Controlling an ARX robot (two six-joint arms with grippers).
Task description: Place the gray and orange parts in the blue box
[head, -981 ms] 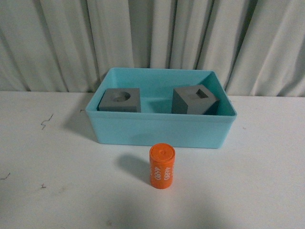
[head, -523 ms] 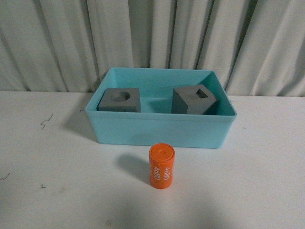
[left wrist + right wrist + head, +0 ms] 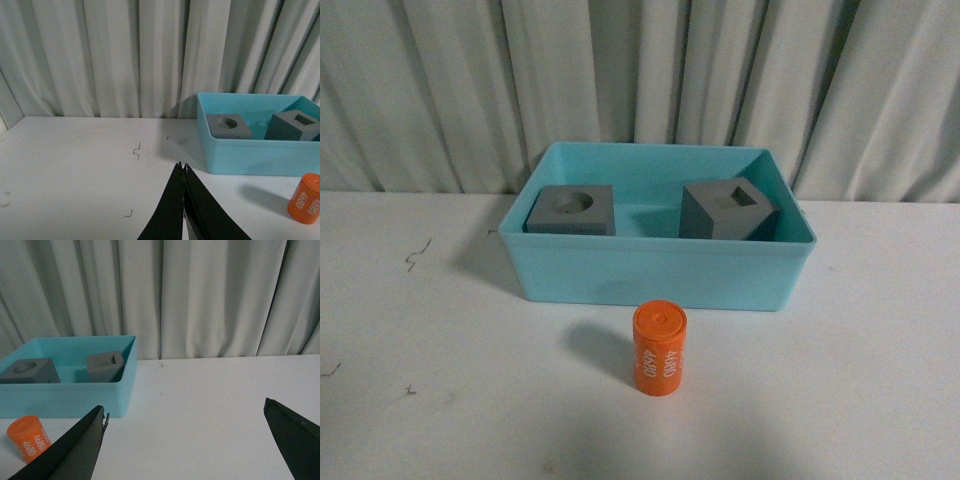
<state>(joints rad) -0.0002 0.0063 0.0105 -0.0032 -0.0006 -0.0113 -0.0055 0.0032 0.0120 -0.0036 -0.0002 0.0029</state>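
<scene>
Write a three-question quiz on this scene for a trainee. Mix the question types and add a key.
1. True or false: the orange cylinder stands upright on the table, outside the blue box.
2. Compare the left gripper and the right gripper. Which has its jaws spread wide? A. left only. B. right only. C. both.
3. Fill in: seen from the front, the gray cube with the round hole sits to the robot's ___ of the cube with the square hole.

Key: 1 true. 2 B; the left gripper's jaws are shut together. 3 left; both cubes are inside the blue box.
</scene>
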